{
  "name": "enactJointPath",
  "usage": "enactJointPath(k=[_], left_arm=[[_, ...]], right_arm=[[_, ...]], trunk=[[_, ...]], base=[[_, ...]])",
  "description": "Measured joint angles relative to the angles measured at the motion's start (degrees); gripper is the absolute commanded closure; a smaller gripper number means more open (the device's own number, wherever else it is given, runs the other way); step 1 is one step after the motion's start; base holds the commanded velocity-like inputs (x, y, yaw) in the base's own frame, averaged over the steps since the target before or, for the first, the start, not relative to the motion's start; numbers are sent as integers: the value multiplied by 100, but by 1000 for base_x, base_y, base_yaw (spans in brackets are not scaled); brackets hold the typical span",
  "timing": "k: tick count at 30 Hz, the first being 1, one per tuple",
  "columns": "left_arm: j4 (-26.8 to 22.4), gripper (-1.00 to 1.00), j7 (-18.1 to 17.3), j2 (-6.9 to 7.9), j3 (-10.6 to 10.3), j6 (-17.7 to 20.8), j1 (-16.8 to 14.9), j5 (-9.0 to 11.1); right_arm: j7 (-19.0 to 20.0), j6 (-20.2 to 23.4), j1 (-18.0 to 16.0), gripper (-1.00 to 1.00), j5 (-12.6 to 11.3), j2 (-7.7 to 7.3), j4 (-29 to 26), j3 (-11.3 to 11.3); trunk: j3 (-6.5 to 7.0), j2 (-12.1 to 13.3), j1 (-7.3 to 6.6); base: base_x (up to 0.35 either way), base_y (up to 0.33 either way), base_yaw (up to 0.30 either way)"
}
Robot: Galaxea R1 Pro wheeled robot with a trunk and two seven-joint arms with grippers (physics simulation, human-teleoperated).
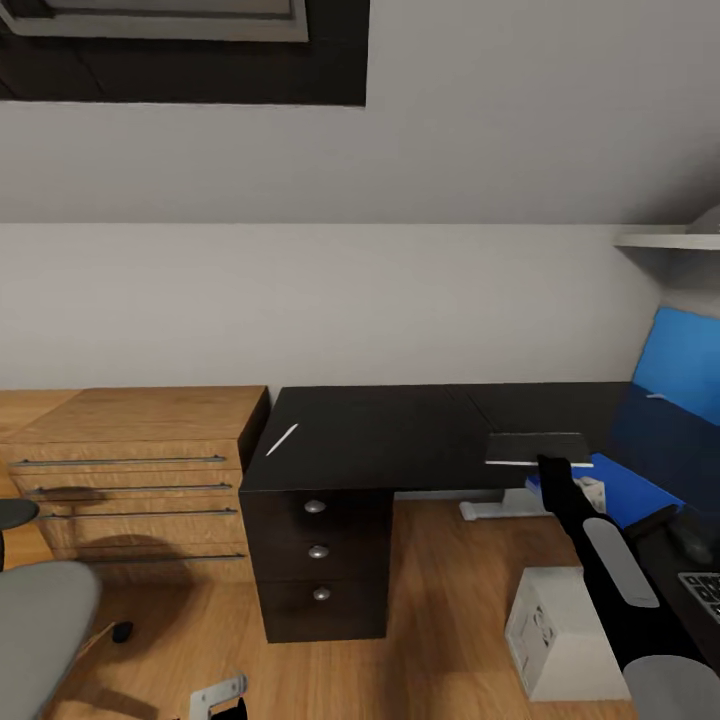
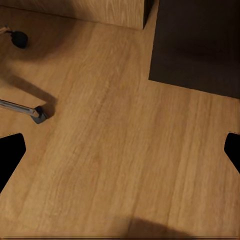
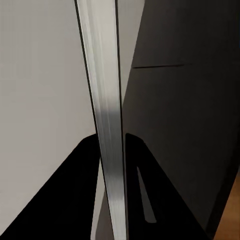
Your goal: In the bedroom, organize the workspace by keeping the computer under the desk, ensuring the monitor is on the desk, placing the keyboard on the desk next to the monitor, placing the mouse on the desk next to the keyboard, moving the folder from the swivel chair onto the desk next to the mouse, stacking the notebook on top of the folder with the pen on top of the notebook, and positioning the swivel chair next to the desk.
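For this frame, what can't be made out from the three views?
- Keyboard: head view, cut off by the picture's edge.
- Swivel chair: head view, mostly cropped.
- Notebook: right wrist view shows just its page edge clamped in the right end effector.
- Left end effector: fingertips barely visible, open over floor.

Swivel chair cut by frame edge; keyboard likewise.

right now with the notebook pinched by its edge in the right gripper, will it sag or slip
The notebook juts out level from the right gripper over the desk, so it is probably stiff. The right wrist view shows its page edge straight between the fingers. Held only by one edge, it may pivot if jolted.
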Motion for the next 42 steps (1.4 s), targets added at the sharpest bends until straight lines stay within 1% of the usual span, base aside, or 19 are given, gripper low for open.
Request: enactJointPath(k=[7,10,13,14,15,16,19,24,28,37,39,41,42], left_arm=[[115,-100,12,-11,-9,-4,0,-3],[120,-100,12,-12,-9,-4,0,-3],[121,-100,13,-12,-9,-4,0,-3],[120,-100,13,-12,-9,-4,0,-3],[123,-100,14,-13,-8,-4,0,-3],[126,-100,14,-14,-9,-4,0,-3],[128,-100,14,-16,-9,-4,0,-3],[129,-100,15,-19,-14,-4,0,-3],[132,-100,15,-20,-17,-4,0,-3],[235,-100,20,-20,-58,-4,0,-3],[240,-100,19,-20,-60,-4,0,-3],[242,-100,19,-20,-61,-4,0,-3],[243,-100,18,-20,-61,-4,0,-3]], right_arm=[[2,-7,-2,100,-3,-8,-27,-23],[-9,-24,2,100,5,-8,-32,-93],[-22,-35,2,100,19,-4,-28,-276],[-29,-38,1,100,28,-3,-27,-378],[-74,-44,3,100,38,-2,-25,-488],[-171,-51,3,100,46,-1,-22,-549],[-275,-78,2,100,55,-2,-17,-583],[-394,-433,0,100,95,-4,-6,-618],[-419,-607,-3,100,101,-6,5,-624],[-541,-650,-4,100,110,-6,2,-624],[-580,-654,-4,100,177,-6,-4,-625],[-631,-664,-4,100,310,-3,-11,-626],[-687,-689,-4,100,439,-1,-14,-630]], trunk=[[0,0,0],[0,0,0],[0,0,0],[0,0,0],[-1,0,0],[-1,0,0],[-1,0,0],[0,0,0],[0,0,0],[-1,0,0],[0,0,0],[0,0,0],[-1,0,0]], base=[[0,-143,-1],[0,-286,0],[0,-186,0],[0,-64,0],[0,-33,0],[0,-26,0],[0,-16,0],[0,-5,0],[0,0,0],[0,0,0],[0,0,0],[0,0,0],[0,0,0]])
